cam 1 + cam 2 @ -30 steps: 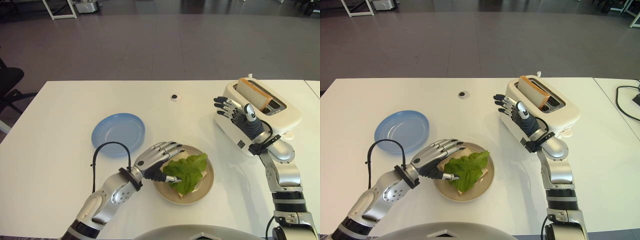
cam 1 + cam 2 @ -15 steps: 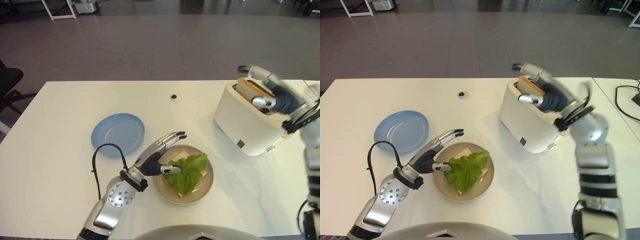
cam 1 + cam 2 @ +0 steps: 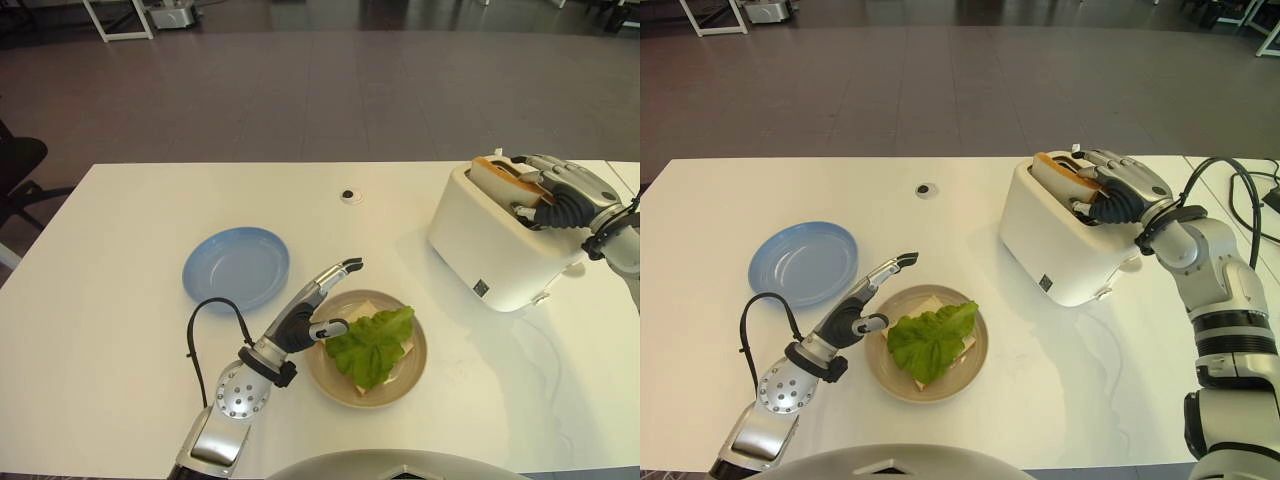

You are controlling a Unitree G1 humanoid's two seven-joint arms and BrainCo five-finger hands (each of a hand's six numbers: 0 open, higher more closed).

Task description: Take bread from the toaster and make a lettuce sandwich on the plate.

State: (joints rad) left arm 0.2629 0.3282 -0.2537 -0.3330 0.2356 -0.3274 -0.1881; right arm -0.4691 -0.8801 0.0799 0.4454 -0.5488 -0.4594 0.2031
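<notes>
Your right hand (image 3: 1122, 192) is at the toaster (image 3: 1055, 255) by the tabletop's right edge, fingers closed on the slice (image 3: 1058, 174) standing in its slot. Your left hand (image 3: 858, 312) hovers at the left rim of the plate (image 3: 976, 362), fingers spread, holding nothing. Lettuce (image 3: 928, 342) lies on bread (image 3: 930, 302) in the plate, near the front edge. A blue dish (image 3: 805, 262) sits to its left.

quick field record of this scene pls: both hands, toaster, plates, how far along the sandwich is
left hand: open, beside the tan plate's left rim
right hand: atop the toaster, curled on the toaster slice standing in its slot
tan plate: bottom slice with lettuce on top
blue plate: left of the tan plate, further back
sandwich: top slice not yet on
</notes>
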